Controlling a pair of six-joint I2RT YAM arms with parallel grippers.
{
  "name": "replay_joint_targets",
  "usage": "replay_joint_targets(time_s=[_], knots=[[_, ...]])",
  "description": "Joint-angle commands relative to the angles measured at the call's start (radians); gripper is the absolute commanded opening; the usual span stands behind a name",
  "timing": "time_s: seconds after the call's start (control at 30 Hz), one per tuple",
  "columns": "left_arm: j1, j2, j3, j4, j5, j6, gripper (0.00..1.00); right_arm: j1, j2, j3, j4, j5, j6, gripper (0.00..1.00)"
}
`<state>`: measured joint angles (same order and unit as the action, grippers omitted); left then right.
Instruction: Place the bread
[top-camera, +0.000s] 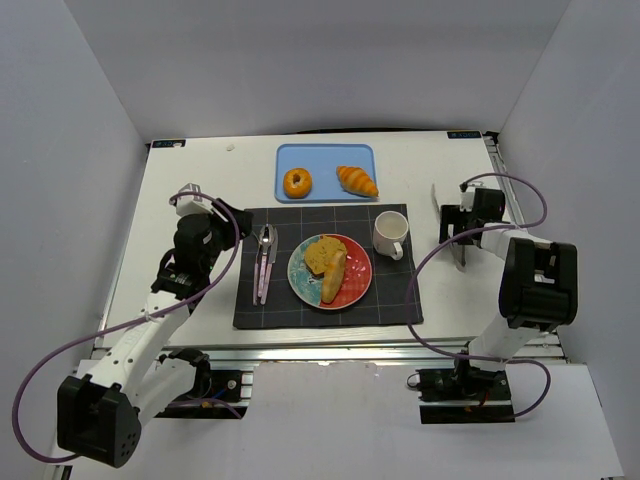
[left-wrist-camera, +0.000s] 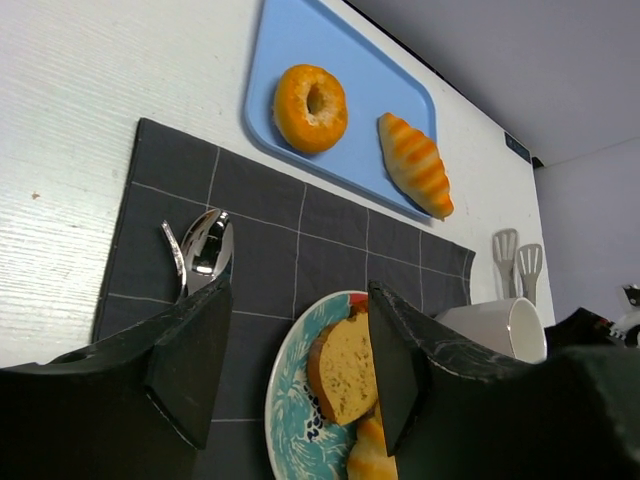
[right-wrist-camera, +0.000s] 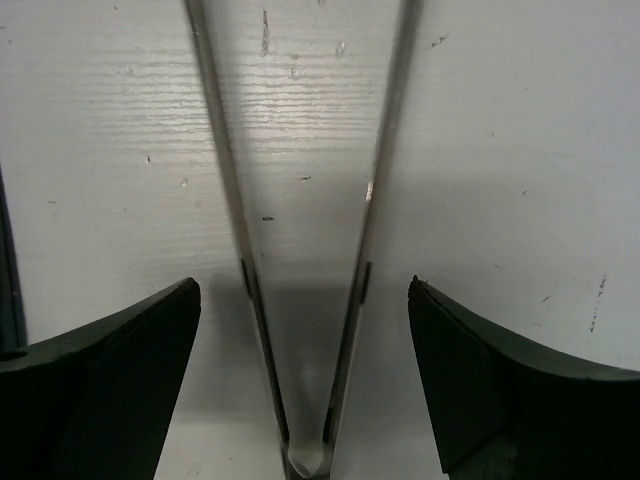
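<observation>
Where the bread (top-camera: 326, 265) lies: both pieces are on the plate (top-camera: 358, 288), in the middle of the dark placemat (top-camera: 275, 308).
Squarish slice (top-camera: 319, 254): on the plate's 11 o'clock part, its crust side visible from the left wrist camera.
Long roll (top-camera: 335, 278): toward 5 o'clock on the plate, touching the slice.
Left gripper (left-wrist-camera: 295, 335): fingers apart and holding nothing, at 9 o'clock from the plate, off the placemat's edge.
Right gripper (right-wrist-camera: 302, 300): fingers apart, one on each side of the metal tongs (right-wrist-camera: 237, 220), not touching them; it is at 3 o'clock from the plate.
Tongs: flat on the white table (top-camera: 200, 170).
Mug (top-camera: 390, 235): white, on the placemat at 2 o'clock, just beside the plate.
Cutlery (top-camera: 265, 262): on the placemat at 9 o'clock from the plate.
Blue tray (top-camera: 325, 158): at 12 o'clock, past the placemat, with a donut (top-camera: 297, 182) and a croissant (top-camera: 357, 180) lying apart.
</observation>
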<state>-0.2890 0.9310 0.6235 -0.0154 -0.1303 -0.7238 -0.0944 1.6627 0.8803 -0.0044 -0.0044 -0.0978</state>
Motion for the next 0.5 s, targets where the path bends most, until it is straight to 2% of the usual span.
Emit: replay_joint_targets(time_s=[0.0,0.17,0.3,0.43,0.47], knots=[[0.002,0.008,0.005,0.04,0.049,-0.005,0.67,-0.025,-0.006,0.011,0.014,-0.042,-0.057,0.89],[0.004,0.02,0.021,0.026,0.077,0.014,0.67,-0.034,-0.093,0.072,-0.072,-0.056,-0.146,0.89],[0.002,0.035,0.019,0.032,0.09,0.012,0.67,-0.033,-0.19,0.185,-0.13,-0.069,-0.125,0.89],[0.002,0.071,0.031,0.04,0.11,0.009,0.66,-0.019,-0.231,0.302,-0.183,-0.186,-0.131,0.89],[0.002,0.074,0.035,0.043,0.113,0.011,0.65,-0.013,-0.236,0.325,-0.192,-0.254,-0.129,0.9]])
